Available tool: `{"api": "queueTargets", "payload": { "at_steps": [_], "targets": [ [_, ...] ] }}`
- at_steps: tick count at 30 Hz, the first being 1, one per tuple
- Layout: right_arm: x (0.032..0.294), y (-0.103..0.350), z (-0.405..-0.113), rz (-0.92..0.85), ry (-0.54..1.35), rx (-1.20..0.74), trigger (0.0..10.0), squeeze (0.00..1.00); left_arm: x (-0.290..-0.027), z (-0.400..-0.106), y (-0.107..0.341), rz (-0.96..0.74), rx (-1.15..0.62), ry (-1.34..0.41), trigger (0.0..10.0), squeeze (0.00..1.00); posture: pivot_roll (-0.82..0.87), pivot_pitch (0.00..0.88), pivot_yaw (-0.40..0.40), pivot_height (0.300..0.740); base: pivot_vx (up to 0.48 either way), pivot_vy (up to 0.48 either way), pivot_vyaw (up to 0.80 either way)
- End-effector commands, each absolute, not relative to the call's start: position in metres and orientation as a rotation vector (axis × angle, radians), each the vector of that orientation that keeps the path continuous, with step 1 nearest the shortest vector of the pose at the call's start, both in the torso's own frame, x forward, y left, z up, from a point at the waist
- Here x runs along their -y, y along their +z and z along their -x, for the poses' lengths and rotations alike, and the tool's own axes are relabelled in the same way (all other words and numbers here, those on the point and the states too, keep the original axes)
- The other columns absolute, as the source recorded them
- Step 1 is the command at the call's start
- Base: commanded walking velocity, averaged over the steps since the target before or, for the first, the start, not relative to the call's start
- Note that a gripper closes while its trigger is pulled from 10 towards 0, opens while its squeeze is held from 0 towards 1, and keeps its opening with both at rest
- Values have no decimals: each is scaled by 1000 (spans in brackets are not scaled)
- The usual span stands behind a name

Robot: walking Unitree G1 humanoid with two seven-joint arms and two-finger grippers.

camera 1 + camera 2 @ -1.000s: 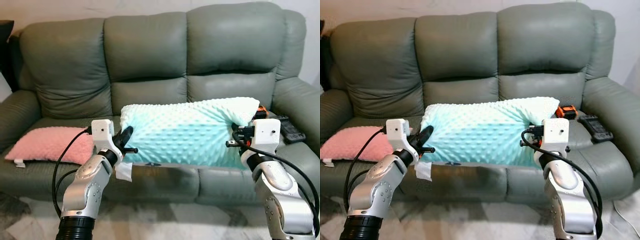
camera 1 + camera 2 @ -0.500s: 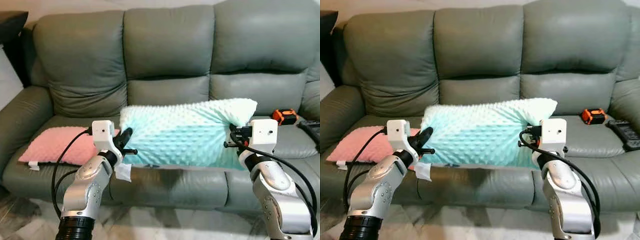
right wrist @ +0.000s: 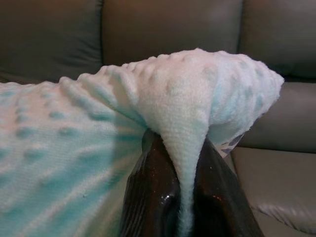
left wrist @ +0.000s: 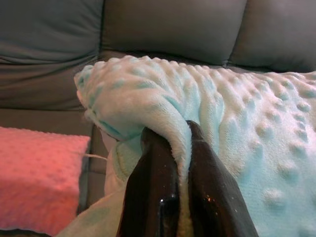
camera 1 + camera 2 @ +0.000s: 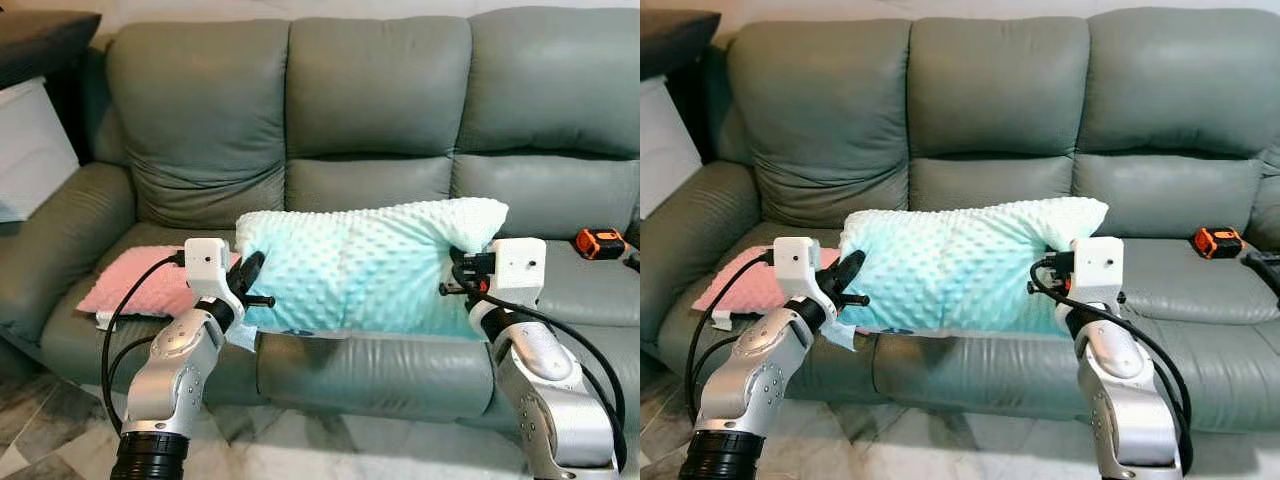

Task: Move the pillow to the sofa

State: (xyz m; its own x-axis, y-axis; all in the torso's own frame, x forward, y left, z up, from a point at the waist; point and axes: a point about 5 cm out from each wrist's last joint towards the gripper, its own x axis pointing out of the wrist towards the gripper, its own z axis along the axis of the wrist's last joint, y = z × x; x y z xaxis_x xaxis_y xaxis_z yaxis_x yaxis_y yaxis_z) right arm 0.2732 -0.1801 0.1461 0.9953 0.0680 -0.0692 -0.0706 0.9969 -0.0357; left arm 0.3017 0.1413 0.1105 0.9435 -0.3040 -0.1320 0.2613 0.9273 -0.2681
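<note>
The mint pillow (image 5: 365,265) is stretched between the two pincers, its ends pinched by left pincer (image 4: 178,148) and right pincer (image 3: 182,150)

Two silver arms rise from the lower edge of the head views, one at lower left, one at lower right. Each has rounded, matte metallic shells dotted with small dark screw holes. The left arm ends below in a ribbed black collar. At each wrist sits a white, boxy camera housing with small screws at its corners. Thin black cables loop from the housings down along the arms. The left end effector (image 5: 251,283) and right end effector (image 5: 452,276) have glossy black fingers (image 4: 153,197), long and tapering.
</note>
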Motion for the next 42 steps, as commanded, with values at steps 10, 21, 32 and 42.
{"api": "queueTargets", "payload": {
  "at_steps": [10, 21, 32, 42],
  "targets": [
    [180, 155, -274, 43, 67, -29, 10000, 0, -142, -301, 118, 289, -142, -328, 10000, 0, -138, 0, 56, 740, 411, 0, 0],
    [179, 155, -274, 43, 68, -30, 10000, 0, -141, -301, 117, 288, -146, -331, 10000, 0, -138, 0, 56, 740, 480, 0, 0],
    [178, 154, -275, 44, 63, -33, 10000, 0, -137, -300, 116, 299, -157, -345, 10000, 0, -135, 0, 57, 740, 305, 0, 0],
    [178, 152, -275, 35, 55, -45, 10000, 0, -130, -297, 114, 295, -176, -394, 10000, 0, -134, 0, 62, 740, 0, 0, -548]
  ]
}}
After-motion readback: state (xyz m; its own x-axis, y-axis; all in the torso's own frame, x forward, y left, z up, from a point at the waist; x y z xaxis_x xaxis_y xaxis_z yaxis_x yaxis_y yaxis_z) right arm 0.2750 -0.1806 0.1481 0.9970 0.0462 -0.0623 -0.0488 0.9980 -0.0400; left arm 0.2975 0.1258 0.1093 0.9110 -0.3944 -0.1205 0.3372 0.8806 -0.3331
